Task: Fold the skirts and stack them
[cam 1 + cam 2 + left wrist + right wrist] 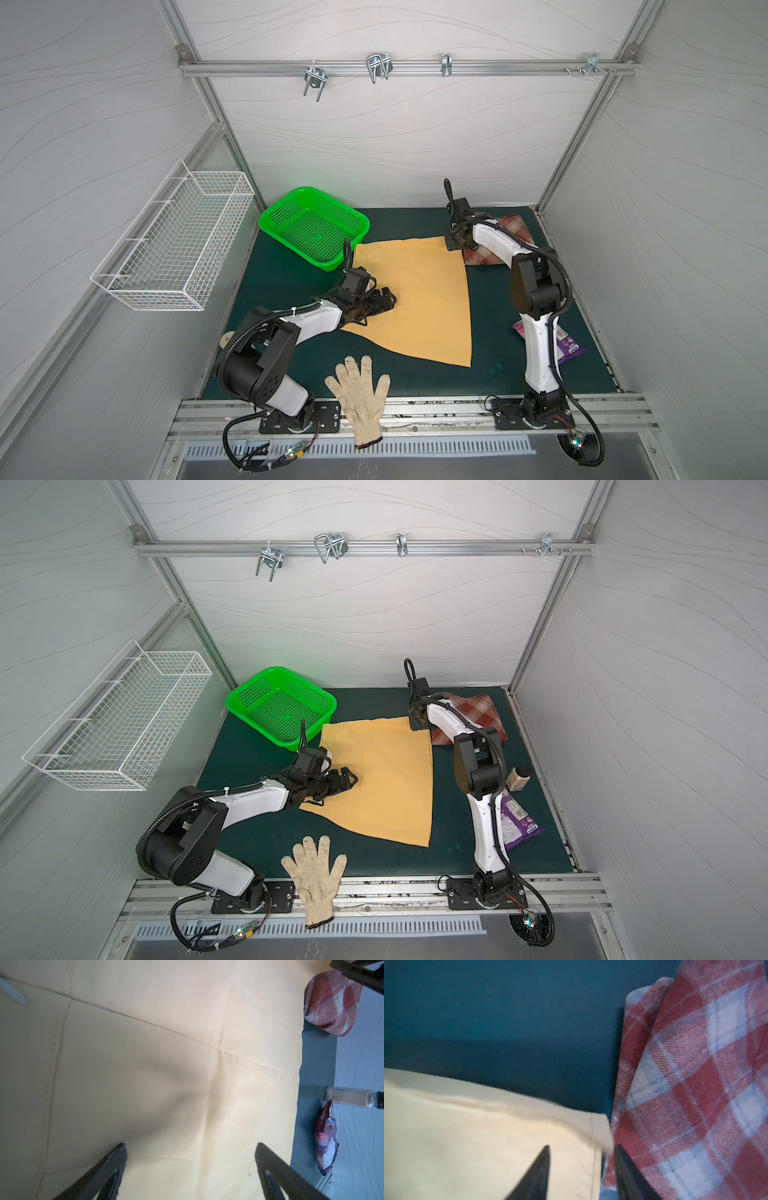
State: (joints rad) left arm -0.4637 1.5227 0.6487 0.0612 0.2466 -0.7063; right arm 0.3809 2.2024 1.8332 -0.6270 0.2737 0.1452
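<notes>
The mustard-yellow skirt [415,299] [382,779] lies spread flat on the green mat [498,374] in both top views. The plaid skirt [515,226] [478,712] sits folded at the back right, partly hidden by the right arm. My left gripper [388,301] [190,1146] hovers open over the yellow skirt [145,1064] near its left side, with nothing between its fingers. My right gripper [451,245] [582,1147] points down at the yellow skirt's [467,1147] far right corner. Its jaws stand apart astride the hem, one finger beside the plaid skirt [695,1084].
A green plastic basket [313,226] stands at the back left, touching the yellow skirt's corner. An off-white glove [359,395] lies over the front edge. A purple packet [571,347] and a small bottle [517,777] lie at the right. A white wire basket [178,245] hangs on the left wall.
</notes>
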